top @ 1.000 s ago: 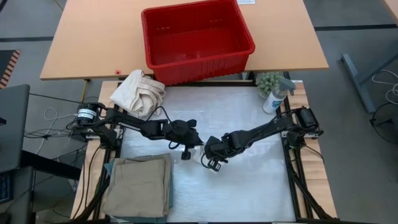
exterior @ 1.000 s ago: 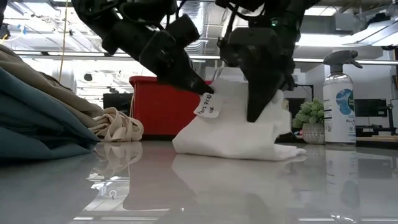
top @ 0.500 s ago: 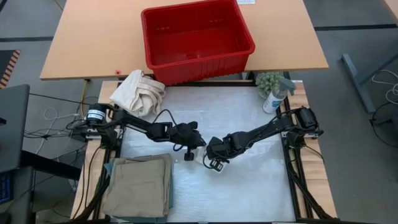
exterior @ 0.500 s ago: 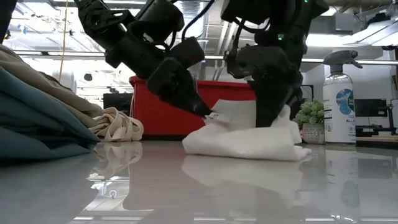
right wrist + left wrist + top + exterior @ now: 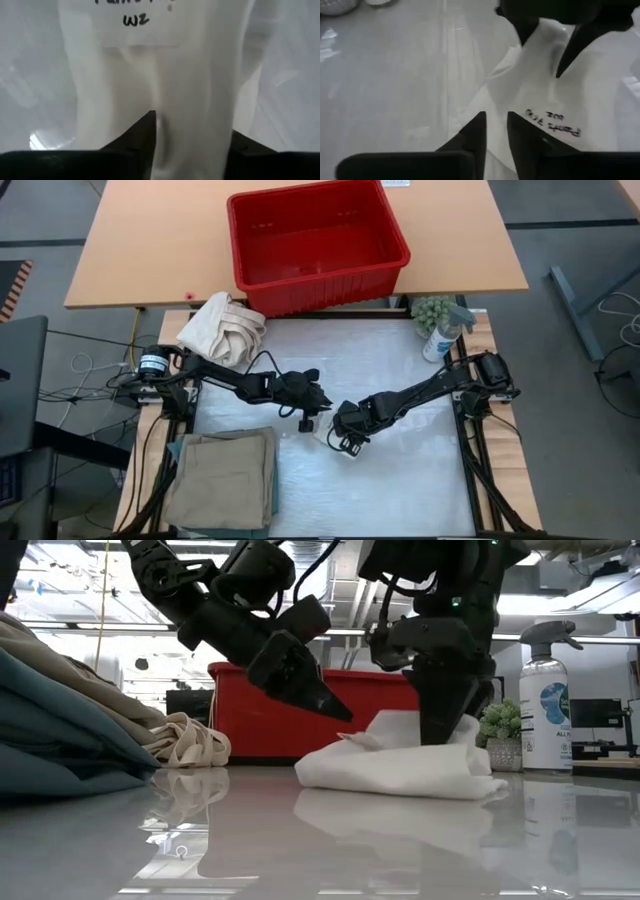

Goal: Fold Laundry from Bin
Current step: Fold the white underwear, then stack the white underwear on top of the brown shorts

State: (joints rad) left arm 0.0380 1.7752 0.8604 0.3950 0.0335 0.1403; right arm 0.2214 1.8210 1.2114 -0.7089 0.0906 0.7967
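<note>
**Letting go of the small white cloth**

Right hand stands parted over the small white cloth; left hand, narrowly parted, holds nothing beside it. Lift both clear without snagging. Cloth lies mid-table, bin beyond.

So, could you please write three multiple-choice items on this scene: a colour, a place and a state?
1. The bin is: A blue; B red; C grey.
2. The small white cloth lies: A inside the bin; B on the table between the left hand and the right hand; C on the floor.
3. The bin is: A empty; B heaped full; C upside down.
Answers: 1 B, its walls are plainly red; 2 B, both hands flank it on the table top; 3 A, the high view shows its bare floor.
</note>
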